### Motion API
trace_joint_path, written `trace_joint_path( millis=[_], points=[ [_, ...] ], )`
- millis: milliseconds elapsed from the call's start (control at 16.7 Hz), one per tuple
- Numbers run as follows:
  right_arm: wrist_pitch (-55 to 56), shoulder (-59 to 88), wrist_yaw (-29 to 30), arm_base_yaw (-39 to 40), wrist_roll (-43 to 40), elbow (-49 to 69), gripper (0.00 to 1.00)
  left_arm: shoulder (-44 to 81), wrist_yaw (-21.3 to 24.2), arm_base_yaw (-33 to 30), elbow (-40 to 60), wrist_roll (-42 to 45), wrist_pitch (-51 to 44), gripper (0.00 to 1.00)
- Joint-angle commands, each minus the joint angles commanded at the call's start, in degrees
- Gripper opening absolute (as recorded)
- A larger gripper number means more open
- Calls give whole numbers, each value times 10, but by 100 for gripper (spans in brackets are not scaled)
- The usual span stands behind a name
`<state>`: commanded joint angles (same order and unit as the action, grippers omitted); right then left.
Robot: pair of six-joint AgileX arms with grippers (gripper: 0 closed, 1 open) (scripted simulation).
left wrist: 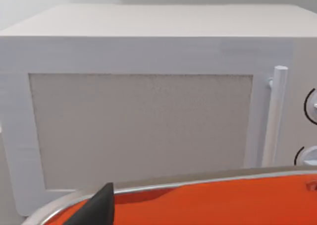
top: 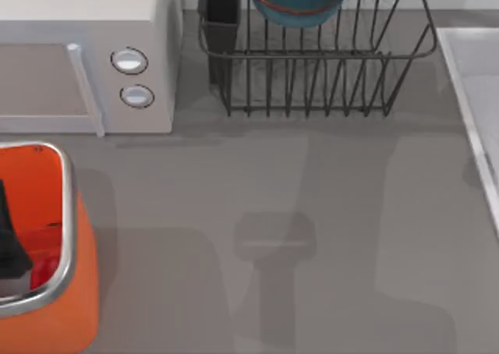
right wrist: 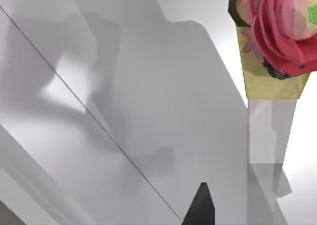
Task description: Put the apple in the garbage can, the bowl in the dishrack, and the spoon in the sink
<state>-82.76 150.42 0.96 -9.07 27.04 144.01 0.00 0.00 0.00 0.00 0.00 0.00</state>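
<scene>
The blue bowl is sitting in the dishrack at the counter's back. The apple is lying inside the orange garbage can at the left, beside the left claw's dark finger, below the microwave. The sink is lying at the right. I cannot tell whether either claw is open.
</scene>
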Motion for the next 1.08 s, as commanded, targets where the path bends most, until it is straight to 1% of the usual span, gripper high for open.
trace_joint_path(
  millis=[120, 360, 1080],
  points=[
    [23, -10, 0, 0, 1, -28, 0, 0, 0, 0, 0, 0, 0, 100],
    [28, -12, 1, 0, 1, -33, 0, 0, 0, 0, 0, 0, 0, 100],
    [28, -12, 1, 0, 1, -33, 90, 0, 0, 0, 0, 0, 0, 100]
  ],
)
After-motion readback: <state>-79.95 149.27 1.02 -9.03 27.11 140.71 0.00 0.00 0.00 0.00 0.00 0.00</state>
